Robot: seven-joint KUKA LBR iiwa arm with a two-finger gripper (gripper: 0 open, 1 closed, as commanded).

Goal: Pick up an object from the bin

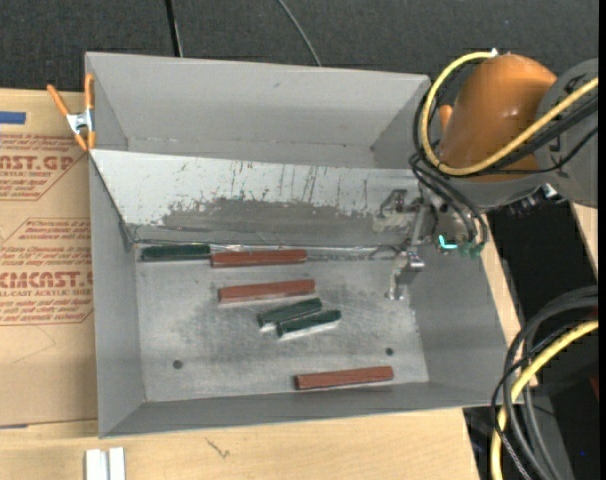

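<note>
1. The gripper (401, 273) hangs over scuffed floor at the right of the bin (253, 98), near the foot of its scratched back slope. Whether it is released or clenched cannot be told.
2. Nearest, to its left, lies a long red-brown bar (259, 258), flat and straight-edged, end to end with a dark green bar (175, 253).
3. A second red-brown bar (267, 291) lies just in front.
4. Two dark green sticks (299, 318) lie side by side, slightly tilted.
5. A third red-brown bar (343, 377) lies by the front wall, well apart.
6. A smooth orange cover (493, 108) caps the wrist.
</note>
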